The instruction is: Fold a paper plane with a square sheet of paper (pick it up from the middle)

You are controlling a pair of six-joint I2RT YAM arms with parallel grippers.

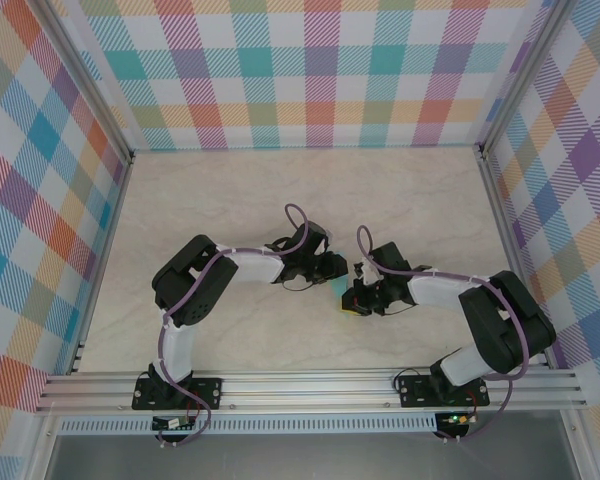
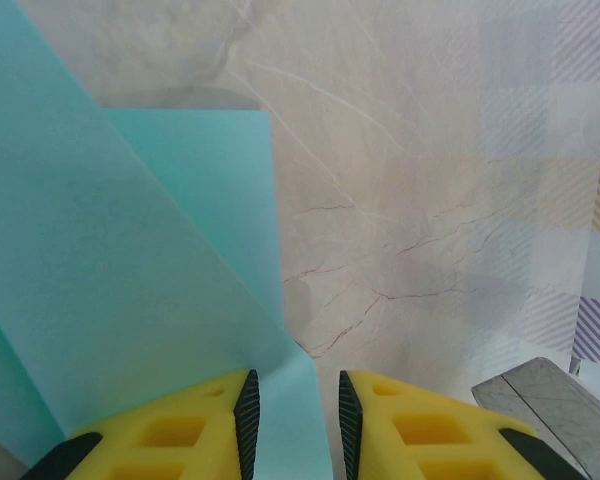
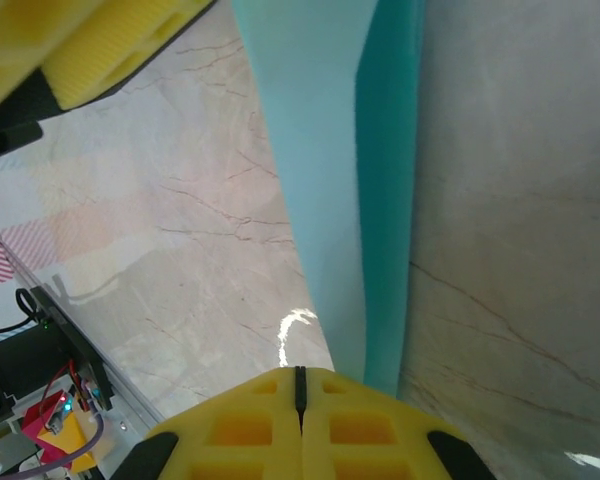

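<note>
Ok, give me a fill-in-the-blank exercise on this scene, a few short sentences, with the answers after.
1. The sheet of paper is coloured ____.
2. With no gap between its jaws, the right gripper is ____.
3. The fingers of the left gripper are coloured ____.
4. The table has a pale, veined surface that looks like ____.

Missing words: turquoise; shut; yellow; marble.

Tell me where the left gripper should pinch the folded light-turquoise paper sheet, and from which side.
Likely the edge of the folded light-turquoise paper sheet between the left gripper's open jaws. Close there, coming along the edge from its end: the whole sheet is too wide for the gap. The shut right gripper is at a long edge, so leave that side.
</note>
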